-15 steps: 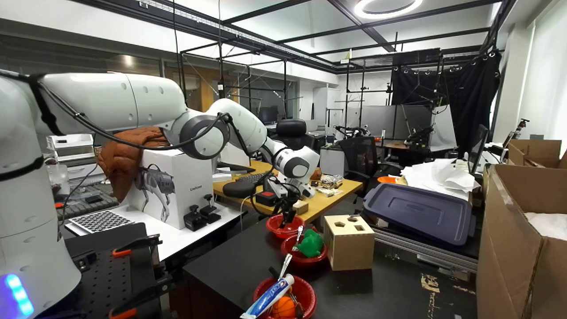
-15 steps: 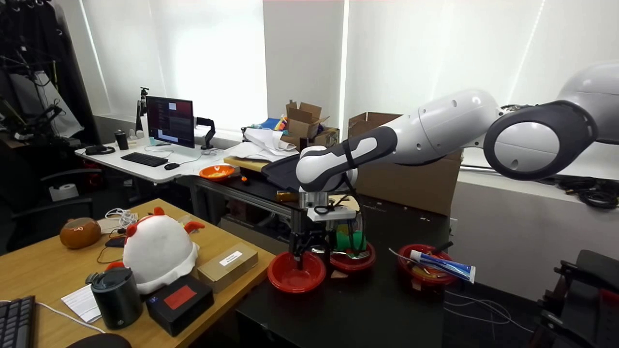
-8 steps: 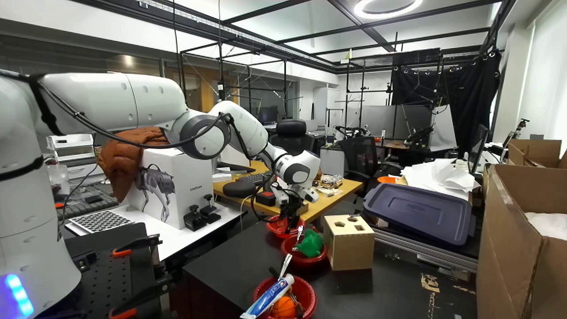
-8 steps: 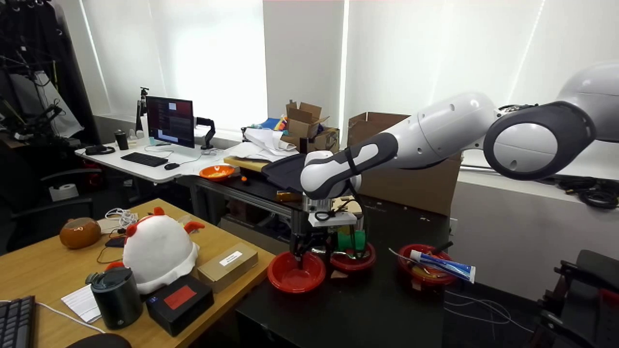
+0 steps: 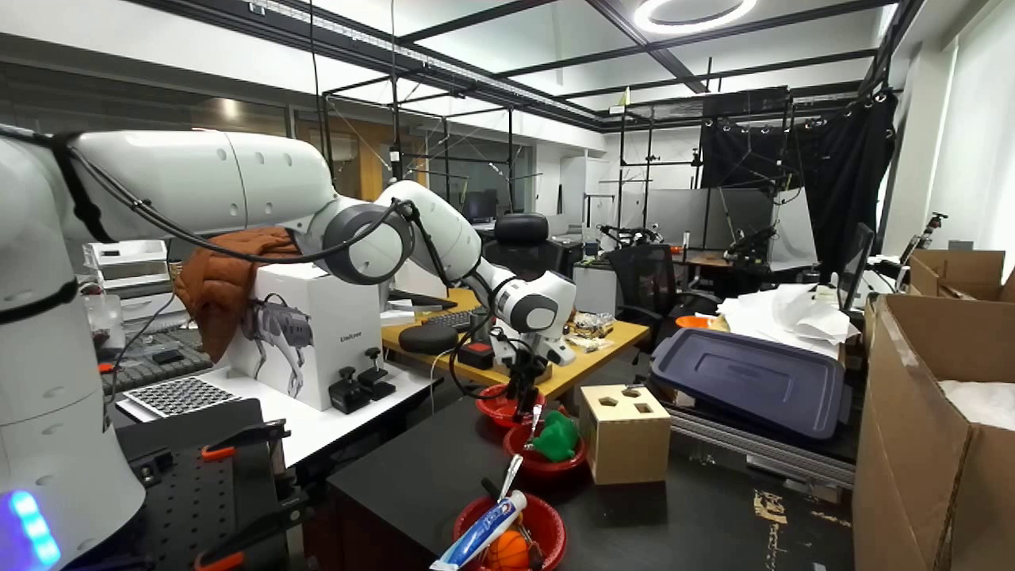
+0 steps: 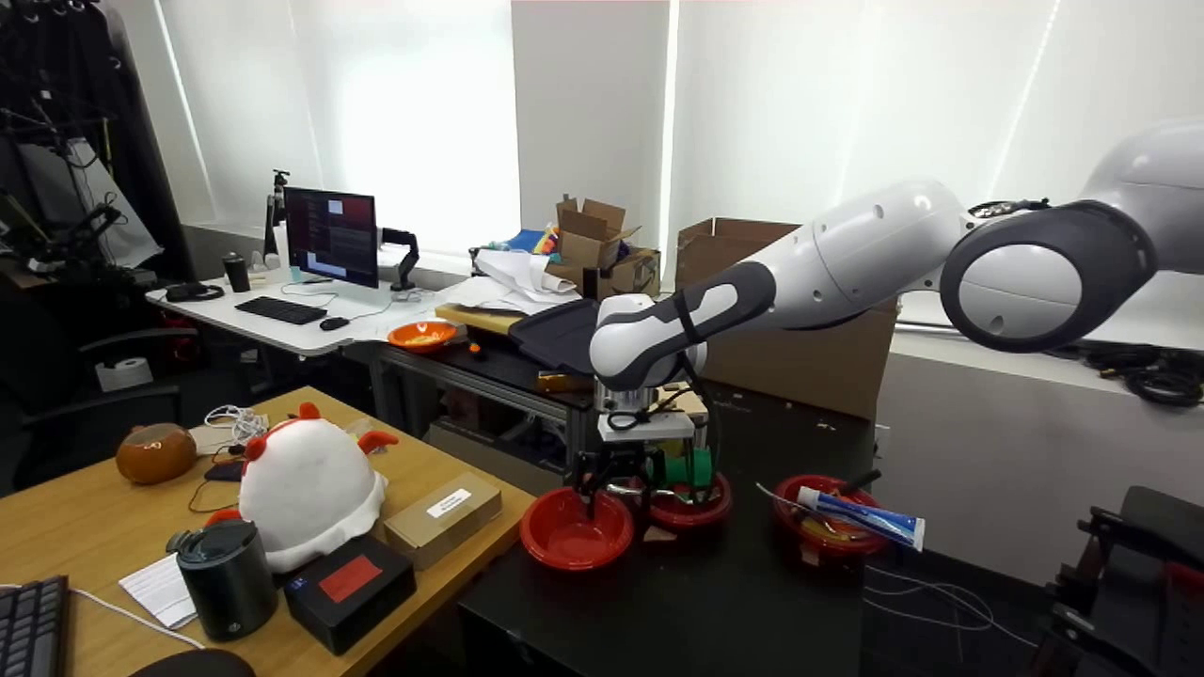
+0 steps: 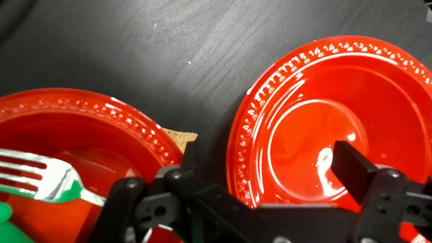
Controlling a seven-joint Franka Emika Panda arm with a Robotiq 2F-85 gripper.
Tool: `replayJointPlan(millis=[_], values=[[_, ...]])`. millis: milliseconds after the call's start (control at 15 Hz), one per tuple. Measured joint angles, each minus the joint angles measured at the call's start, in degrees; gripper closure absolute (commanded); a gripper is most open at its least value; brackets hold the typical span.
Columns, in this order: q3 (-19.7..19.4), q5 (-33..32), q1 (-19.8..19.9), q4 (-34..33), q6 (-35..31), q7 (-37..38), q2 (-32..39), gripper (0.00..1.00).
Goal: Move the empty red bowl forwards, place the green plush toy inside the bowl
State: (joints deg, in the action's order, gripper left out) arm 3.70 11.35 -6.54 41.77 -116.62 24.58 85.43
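Observation:
The empty red bowl (image 6: 574, 543) sits on the black table, at its end beside the wooden desk; the wrist view shows its bare bottom (image 7: 303, 145). My gripper (image 7: 265, 149) is open over its rim. One fingertip (image 7: 189, 152) points down between two bowls, the other (image 7: 351, 165) over the empty bowl's inside; nothing is gripped. Whether either touches the bowl I cannot tell. The green plush toy (image 5: 557, 438) rests in a neighbouring red bowl (image 5: 547, 469) along with a fork (image 7: 54, 177). Only a corner of the toy (image 7: 15, 233) enters the wrist view.
A wooden box (image 5: 625, 444) with shaped holes stands against the toy's bowl. Another red bowl (image 5: 555, 527) holds a toothpaste tube (image 5: 484, 530) and an orange ball (image 5: 507, 549). On the adjoining desk (image 6: 71, 489) lie a small cardboard box (image 6: 444, 522) and a black box (image 6: 350, 592).
My gripper has come down a little and shifted slightly toward the bowl with the green toy, staying open. The bowls and the toy have not moved.

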Motion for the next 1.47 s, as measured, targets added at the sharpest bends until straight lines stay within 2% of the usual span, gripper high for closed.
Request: replayJointPlan(millis=[667, 1133, 1467], values=[[0.5, 1.9, -1.2, 0.4, 5.1, 12.3, 0.0, 0.00], [0.5, 3.1, -1.2, 0.9, 4.7, 17.6, 0.0, 0.00], [0.3, 3.1, -0.7, 2.5, 1.2, 18.6, 0.0, 0.00]])
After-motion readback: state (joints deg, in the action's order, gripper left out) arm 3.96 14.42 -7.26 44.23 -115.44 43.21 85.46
